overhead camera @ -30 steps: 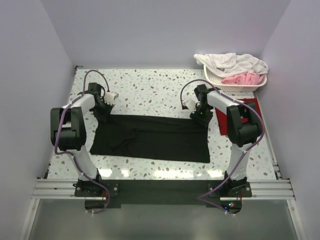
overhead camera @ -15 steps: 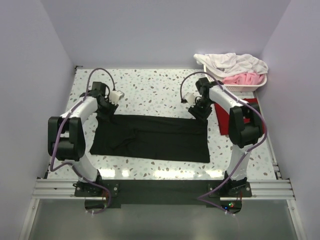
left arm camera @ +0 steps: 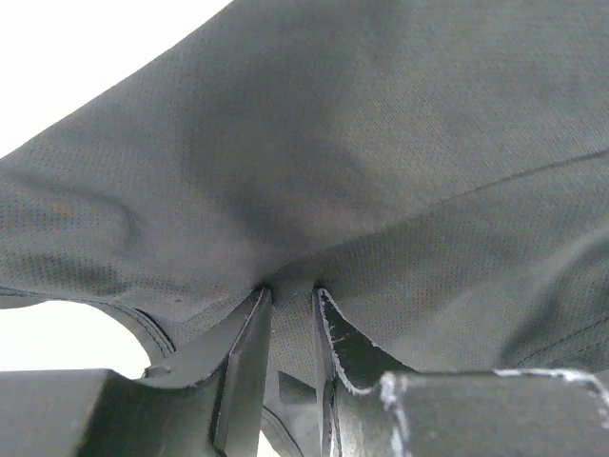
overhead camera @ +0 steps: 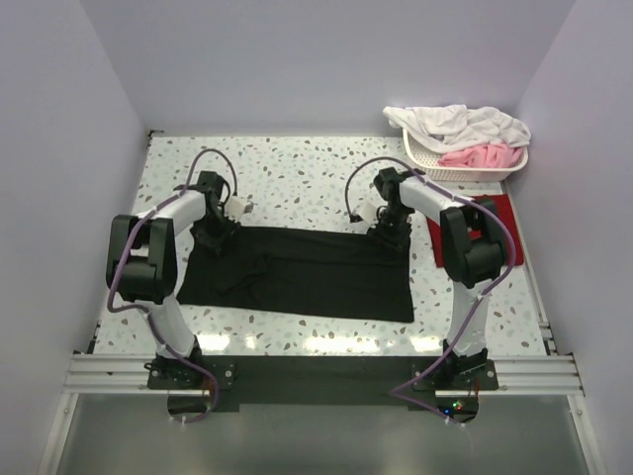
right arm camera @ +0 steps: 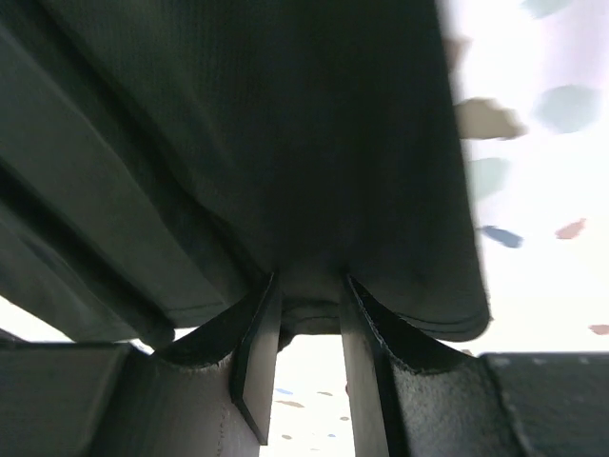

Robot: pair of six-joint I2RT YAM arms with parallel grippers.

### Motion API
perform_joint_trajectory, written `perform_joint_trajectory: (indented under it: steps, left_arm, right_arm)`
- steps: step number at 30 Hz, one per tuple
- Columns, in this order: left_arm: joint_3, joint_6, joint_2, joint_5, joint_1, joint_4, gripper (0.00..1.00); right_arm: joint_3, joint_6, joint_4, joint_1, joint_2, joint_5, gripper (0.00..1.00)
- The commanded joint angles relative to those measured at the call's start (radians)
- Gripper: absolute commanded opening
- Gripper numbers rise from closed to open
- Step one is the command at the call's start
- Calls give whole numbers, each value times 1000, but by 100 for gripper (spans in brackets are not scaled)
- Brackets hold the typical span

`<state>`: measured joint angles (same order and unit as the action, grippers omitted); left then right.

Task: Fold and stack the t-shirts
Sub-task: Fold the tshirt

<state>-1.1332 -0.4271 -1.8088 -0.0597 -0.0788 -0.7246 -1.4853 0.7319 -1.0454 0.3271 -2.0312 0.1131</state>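
A black t-shirt (overhead camera: 302,272) lies spread wide across the table, folded into a long band. My left gripper (overhead camera: 214,237) is part open over its far left edge; black cloth (left arm camera: 314,171) lies under the two fingers (left arm camera: 249,343). At the far right edge my right gripper (overhead camera: 389,234) is part open over the same black t-shirt (right arm camera: 285,143), the cloth lying under its fingertips (right arm camera: 262,333). A dark red t-shirt (overhead camera: 495,220) lies flat at the right, partly hidden behind the right arm.
A white basket (overhead camera: 465,163) with white and pink laundry stands at the back right corner. Purple walls close in the speckled table (overhead camera: 297,178) on three sides. The arm bases sit on a rail (overhead camera: 316,374) at the near edge.
Both grippers have moved inward and slightly toward the near side along the shirt's far edge, the cloth staying about where it was. The left arm's elbow has swung in.
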Motion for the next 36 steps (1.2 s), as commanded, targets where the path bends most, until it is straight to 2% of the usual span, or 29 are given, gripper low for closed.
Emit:
perform_joint_trajectory:
  steps: [1,3,5,6,9,12,13,17,20,24,29,34,36]
  left_arm:
    - [-55,1,-144,57,5,45,29]
    - [-124,-9,-238,57,4,51,28]
    - [-281,-16,-318,49,2,57,28]
    - [-354,-16,-411,32,-1,48,28]
    - [-778,1,-570,-18,-10,-13,28]
    - [-1029,31,-619,-106,-9,-13,31]
    - [-1051,34,-606,-162,-9,0,32]
    - [-947,65,-436,-223,-9,134,44]
    - [-805,88,-304,-238,-9,171,46]
    - [-653,120,-207,-244,-9,97,45]
    - [-479,128,-97,-243,-6,85,44]
    - [-427,134,-86,-215,-4,24,44]
    - [-416,134,-99,-210,-4,-13,48]
  right_arm:
    - [31,46,-27,15,8,-29,35]
    - [40,52,-44,30,15,-12,36]
    - [54,49,-51,43,23,3,36]
    - [59,43,-56,61,32,22,36]
    - [91,32,-65,104,57,46,37]
    - [79,14,-94,133,83,89,38]
    - [66,8,-105,132,94,126,38]
    - [5,-15,-133,130,109,174,39]
    - [-18,-26,-99,132,97,148,38]
    - [-50,-28,-74,132,23,96,33]
    - [-33,-11,-56,132,-49,54,28]
    - [42,1,-41,154,-43,39,27]
    - [89,1,-47,185,-34,39,27]
